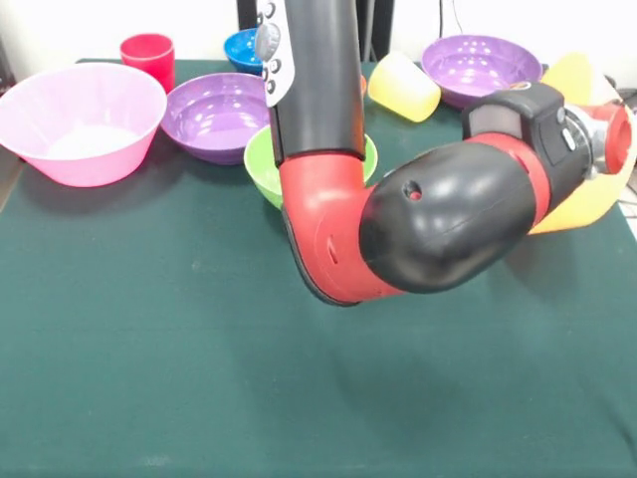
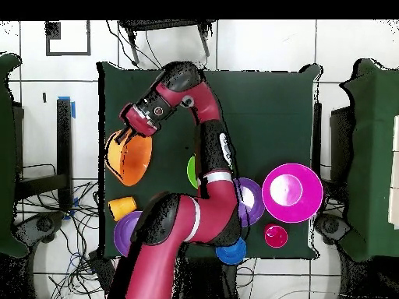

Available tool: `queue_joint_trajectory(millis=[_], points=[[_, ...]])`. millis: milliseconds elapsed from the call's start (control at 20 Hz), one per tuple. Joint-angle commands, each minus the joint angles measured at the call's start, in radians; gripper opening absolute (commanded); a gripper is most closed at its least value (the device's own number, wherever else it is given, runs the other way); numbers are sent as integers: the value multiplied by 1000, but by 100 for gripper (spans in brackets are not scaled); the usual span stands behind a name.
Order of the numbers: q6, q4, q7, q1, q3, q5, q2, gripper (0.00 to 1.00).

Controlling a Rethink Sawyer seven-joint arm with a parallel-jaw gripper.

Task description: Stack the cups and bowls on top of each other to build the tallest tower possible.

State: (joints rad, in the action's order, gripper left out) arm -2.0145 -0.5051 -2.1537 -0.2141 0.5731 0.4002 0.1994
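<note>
gripper (image 2: 123, 134) seen at the rim of the big orange-yellow bowl (image 2: 131, 160) at centre left of the overhead frame, gripper closed on it; lifted by one edge, the bowl could be tipped or dropped.

A robotics lab with a test bench.

A red and black arm (image 1: 398, 214) bends over a tabletop (image 1: 199, 368) covered in dark green cloth, where bright plastic bowls (image 1: 82, 119) and cups (image 1: 148, 56) are set out like test props rather than tableware. From above, the tabletop stands on a floor (image 2: 265, 47) of pale square tiles, with loose black cables (image 2: 78, 233) trailing beside it and blue tape (image 2: 72, 105) stuck to the floor. More green-covered benches (image 2: 372, 156) stand at either side, and the wall (image 1: 80, 25) behind is plain white.
</note>
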Motion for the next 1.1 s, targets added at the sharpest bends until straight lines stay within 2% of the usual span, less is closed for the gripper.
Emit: queue_joint_trajectory(millis=[50, 650, 1100], points=[[129, 48, 92, -24, 76, -97, 44, 0], [200, 58, 163, -40, 120, -143, 78, 0], [212, 52, 270, -59, 155, -164, 89, 0]])
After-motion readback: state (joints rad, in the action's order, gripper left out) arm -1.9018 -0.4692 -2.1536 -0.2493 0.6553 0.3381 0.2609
